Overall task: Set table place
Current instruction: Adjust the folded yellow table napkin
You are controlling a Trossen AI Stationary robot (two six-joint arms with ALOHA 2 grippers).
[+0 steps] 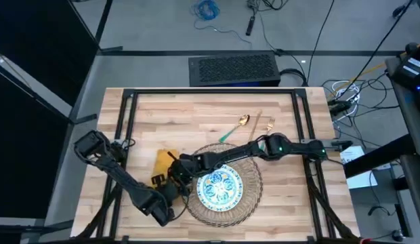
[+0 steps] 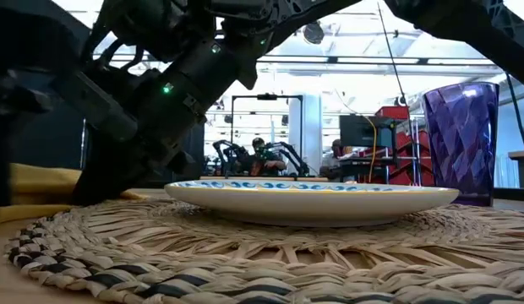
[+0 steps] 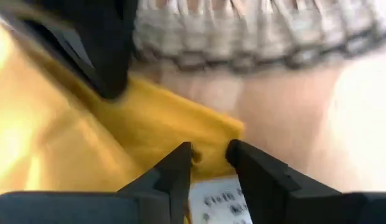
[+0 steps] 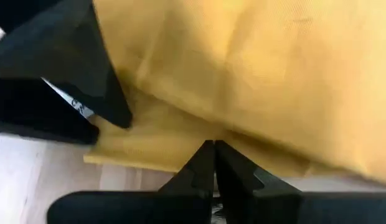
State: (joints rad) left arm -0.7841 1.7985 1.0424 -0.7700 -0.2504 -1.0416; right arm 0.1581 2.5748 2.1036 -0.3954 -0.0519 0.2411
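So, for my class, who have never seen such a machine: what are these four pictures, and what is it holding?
It is a robot with two dark arms at a wooden table. One picture looks straight down, one looks level from the tabletop, and two come from cameras on the arms' wrists. On the table lie a straw mat with a patterned plate, a yellow napkin, gold cutlery and a purple cup. Both hands meet at the napkin: the right hand is shut on its edge, and the left hand is over a corner with slightly parted fingers.
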